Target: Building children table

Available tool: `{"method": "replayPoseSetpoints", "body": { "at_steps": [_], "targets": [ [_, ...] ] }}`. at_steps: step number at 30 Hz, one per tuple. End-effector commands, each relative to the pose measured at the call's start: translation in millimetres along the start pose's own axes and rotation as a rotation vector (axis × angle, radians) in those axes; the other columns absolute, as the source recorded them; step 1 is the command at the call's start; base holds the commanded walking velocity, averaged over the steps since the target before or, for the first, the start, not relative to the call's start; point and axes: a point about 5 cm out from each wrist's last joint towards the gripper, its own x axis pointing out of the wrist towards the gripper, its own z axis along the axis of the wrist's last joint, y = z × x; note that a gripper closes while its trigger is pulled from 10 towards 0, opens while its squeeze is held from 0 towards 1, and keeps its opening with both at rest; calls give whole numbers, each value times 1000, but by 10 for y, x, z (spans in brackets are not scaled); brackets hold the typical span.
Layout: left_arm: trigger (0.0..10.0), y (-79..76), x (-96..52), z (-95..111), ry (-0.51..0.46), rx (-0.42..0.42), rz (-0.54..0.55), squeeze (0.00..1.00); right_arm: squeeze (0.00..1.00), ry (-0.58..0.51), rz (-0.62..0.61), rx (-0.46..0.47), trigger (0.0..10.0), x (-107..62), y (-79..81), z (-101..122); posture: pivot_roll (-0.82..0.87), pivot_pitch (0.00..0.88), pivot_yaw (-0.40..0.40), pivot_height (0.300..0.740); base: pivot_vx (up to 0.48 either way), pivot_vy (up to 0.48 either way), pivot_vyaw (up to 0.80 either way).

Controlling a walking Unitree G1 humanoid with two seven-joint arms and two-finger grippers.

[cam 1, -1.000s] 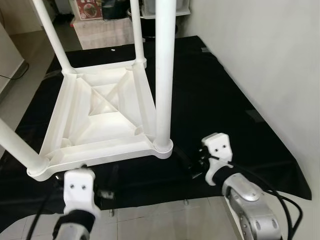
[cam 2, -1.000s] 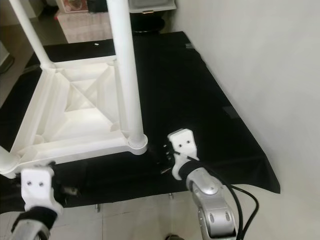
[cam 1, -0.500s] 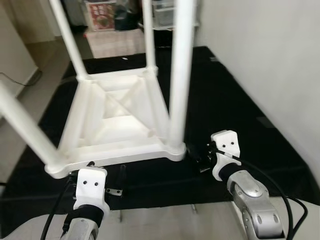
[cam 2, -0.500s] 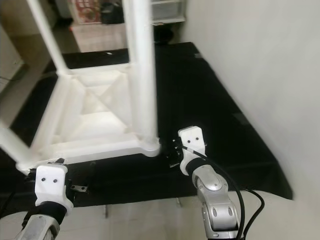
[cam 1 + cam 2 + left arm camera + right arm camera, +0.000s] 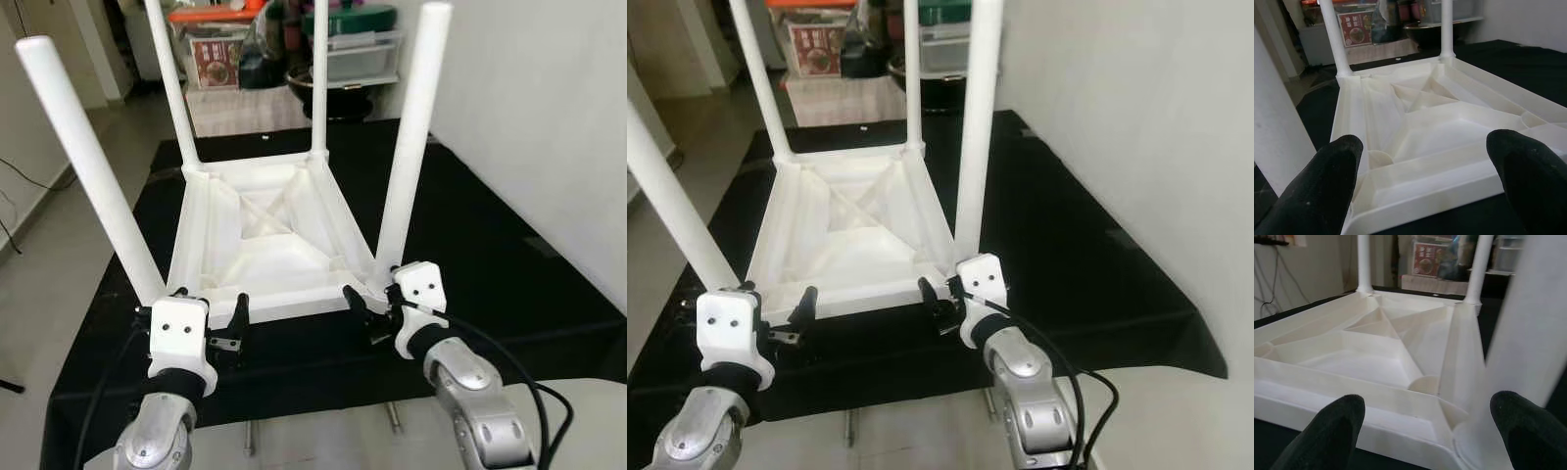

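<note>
A white plastic children's table (image 5: 263, 247) lies upside down on a black mat (image 5: 470, 235), with its legs pointing up. The near-right leg (image 5: 407, 147) and near-left leg (image 5: 93, 166) stand closest to me. My left gripper (image 5: 211, 308) is open just in front of the table's near rim, by the near-left corner. In the left wrist view its fingers (image 5: 1327, 191) frame the rim (image 5: 1425, 181) with nothing between them. My right gripper (image 5: 375, 294) is open at the near-right corner. Its fingers (image 5: 1327, 431) flank the rim and the foot of the leg (image 5: 1528, 333).
A white wall (image 5: 549, 98) runs along the right side of the mat. Storage boxes (image 5: 216, 49) and a black pot (image 5: 338, 88) stand behind the table. Bare tiled floor (image 5: 59, 255) lies to the left, with a cable (image 5: 20, 181) on it.
The camera has tilted up and pulled back, so all four legs now show. Both grippers have come up to the table's near rim, fingers spread toward it.
</note>
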Motion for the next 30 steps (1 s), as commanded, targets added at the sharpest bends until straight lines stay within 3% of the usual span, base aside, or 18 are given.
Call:
{"method": "replayPoseSetpoints", "body": {
  "at_steps": [1,4,7,10,12,14,18,23,30],
  "targets": [
    [10000,13,17,-16,7,-10,6,0,0,-37,11,-2,10000,27,-22,70,-50,29,16,740,0,0,0],
    [10000,41,50,-23,6,-17,22,0,0,-96,27,18,10000,90,-118,220,-52,26,12,740,0,0,0],
    [10000,50,69,-35,7,-16,32,0,0,-219,55,78,10000,173,-337,578,-54,24,11,740,0,0,0],
    [10000,46,71,-36,7,-15,32,0,0,-265,69,81,10000,184,-406,713,-53,25,10,740,0,0,0],
    [10000,22,69,-44,8,-2,23,0,0,-357,205,73,10000,139,-478,1017,-51,27,5,740,0,0,0],
    [10000,17,68,-46,8,1,21,0,0,-376,281,59,10000,101,-448,1085,-53,27,4,740,0,0,0],
    [10000,0,53,-48,10,14,11,0,0,-392,417,48,10000,24,-353,1144,-53,29,5,740,0,0,0],
    [10000,-46,29,-47,14,29,-20,0,0,-396,470,61,10000,-8,-281,1148,-50,32,5,740,0,0,0],
    [10000,-109,-34,-23,11,42,-50,0,0,-369,530,124,10000,-25,-156,1060,-42,38,7,740,0,307,0]
  ]
}}
